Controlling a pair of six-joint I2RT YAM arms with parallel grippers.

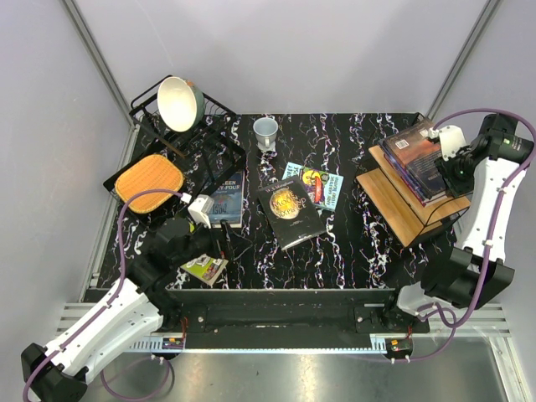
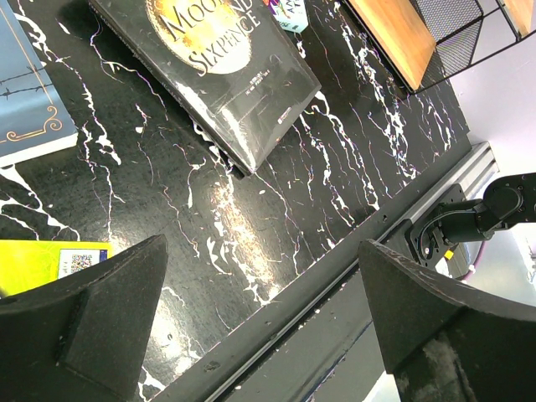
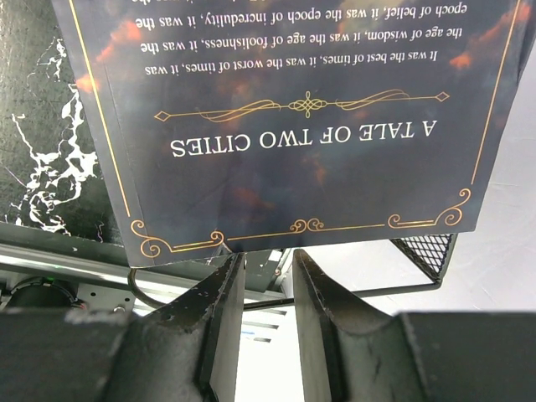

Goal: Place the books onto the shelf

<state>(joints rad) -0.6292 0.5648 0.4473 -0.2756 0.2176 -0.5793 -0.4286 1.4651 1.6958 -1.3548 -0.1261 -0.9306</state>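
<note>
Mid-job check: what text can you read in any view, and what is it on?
"A TALE OF TWO CITIES", upside down: dark book
"It was the best of times, it was the worst of times": same cover
"MOON", "SIXPENCE": black book
"EEN", "TY-FOUR", start hidden: blue-grey book
teal book, lime book: too small to read

Glossy marbled table [image 1: 352,151], wooden shelf [image 1: 389,205], glossy paperback [image 1: 291,213]
</note>
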